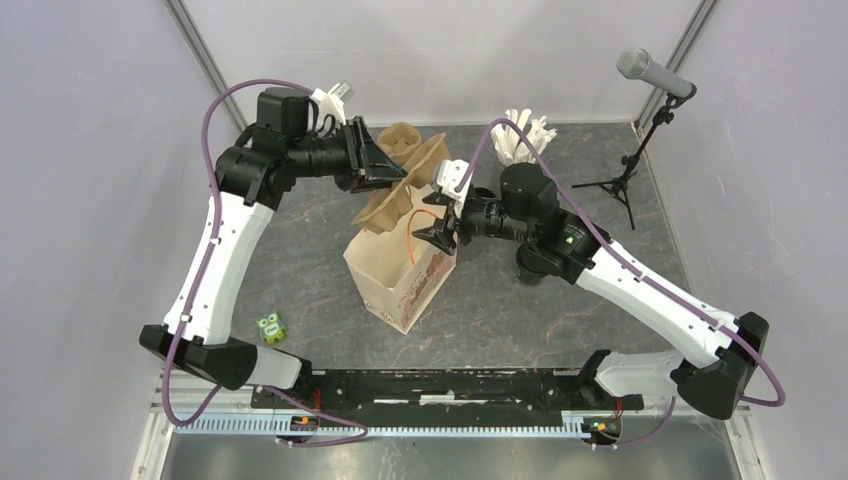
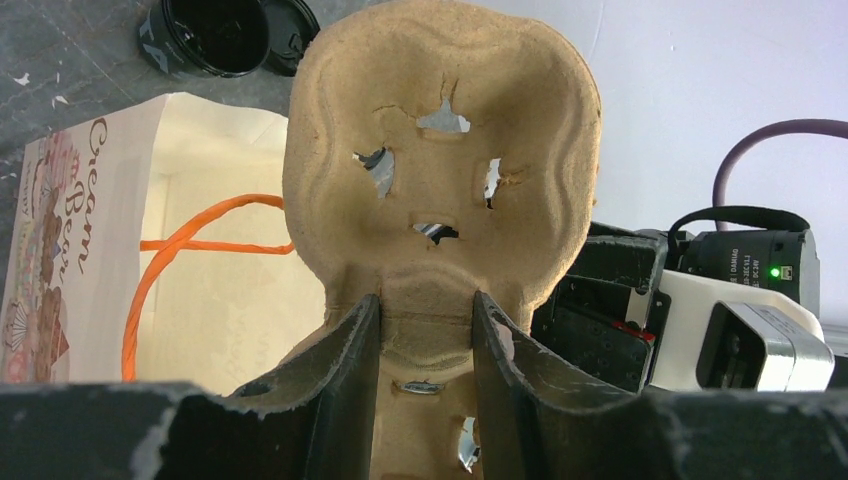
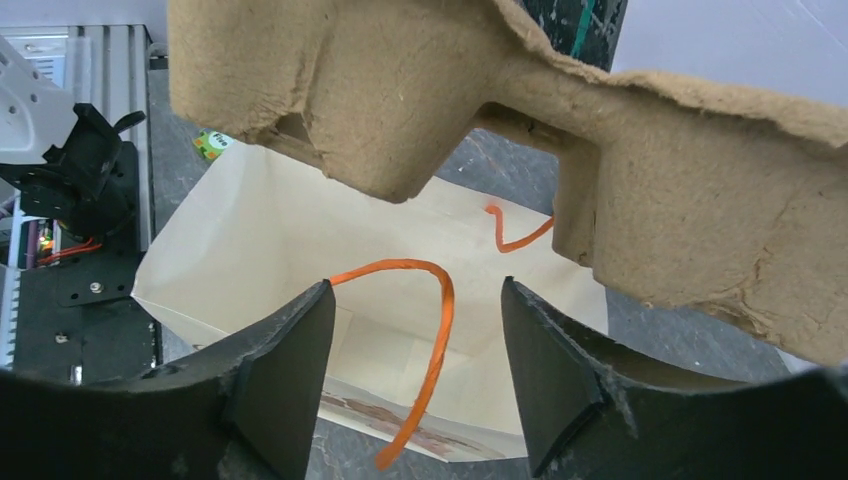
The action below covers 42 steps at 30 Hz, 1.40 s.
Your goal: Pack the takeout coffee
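My left gripper (image 1: 385, 175) (image 2: 427, 300) is shut on the middle ridge of the brown pulp carrier (image 1: 420, 165) (image 2: 440, 190) (image 3: 400, 90). It holds the carrier tilted above the open paper bag (image 1: 400, 280) (image 2: 90, 200) (image 3: 260, 240). My right gripper (image 1: 437, 230) (image 3: 415, 290) stands open at the bag's mouth. One orange handle (image 3: 437, 330) loops between its fingers, unclamped. The takeout coffee (image 1: 527, 275) (image 2: 205, 35), a small black cup, stands on the table to the right of the bag, partly hidden under my right arm in the top view. A round black lid (image 2: 292, 30) shows next to it.
A grey cup of white sticks (image 1: 520, 135) stands at the back. A microphone on a tripod (image 1: 640, 150) occupies the back right corner. A small green toy (image 1: 271, 327) (image 3: 210, 143) lies near the left arm's base. The right wrist's camera (image 2: 760, 330) is close beside the carrier.
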Each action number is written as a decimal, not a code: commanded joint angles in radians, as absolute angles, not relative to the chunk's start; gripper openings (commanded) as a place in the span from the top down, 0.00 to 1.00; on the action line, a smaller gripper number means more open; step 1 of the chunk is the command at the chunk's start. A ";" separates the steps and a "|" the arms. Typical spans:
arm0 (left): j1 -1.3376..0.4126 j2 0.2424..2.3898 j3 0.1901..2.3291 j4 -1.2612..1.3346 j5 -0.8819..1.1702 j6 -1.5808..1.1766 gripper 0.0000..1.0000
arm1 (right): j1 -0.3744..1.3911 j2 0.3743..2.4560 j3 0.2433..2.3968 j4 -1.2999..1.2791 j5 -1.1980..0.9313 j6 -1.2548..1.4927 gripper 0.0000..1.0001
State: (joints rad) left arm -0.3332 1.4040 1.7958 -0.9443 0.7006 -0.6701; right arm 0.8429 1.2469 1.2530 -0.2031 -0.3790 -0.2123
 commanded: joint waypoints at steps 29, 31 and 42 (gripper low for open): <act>-0.397 1.181 1.371 -0.596 0.595 -0.699 0.71 | 0.861 1.125 1.138 -0.097 -0.366 -0.314 1.00; -0.417 1.183 1.370 -0.619 0.554 -0.633 0.71 | 0.861 1.122 1.128 -0.086 -0.370 -0.313 1.00; -0.440 1.163 1.430 -0.544 0.602 -0.827 0.70 | 0.862 1.132 1.140 -0.069 -0.358 -0.305 1.00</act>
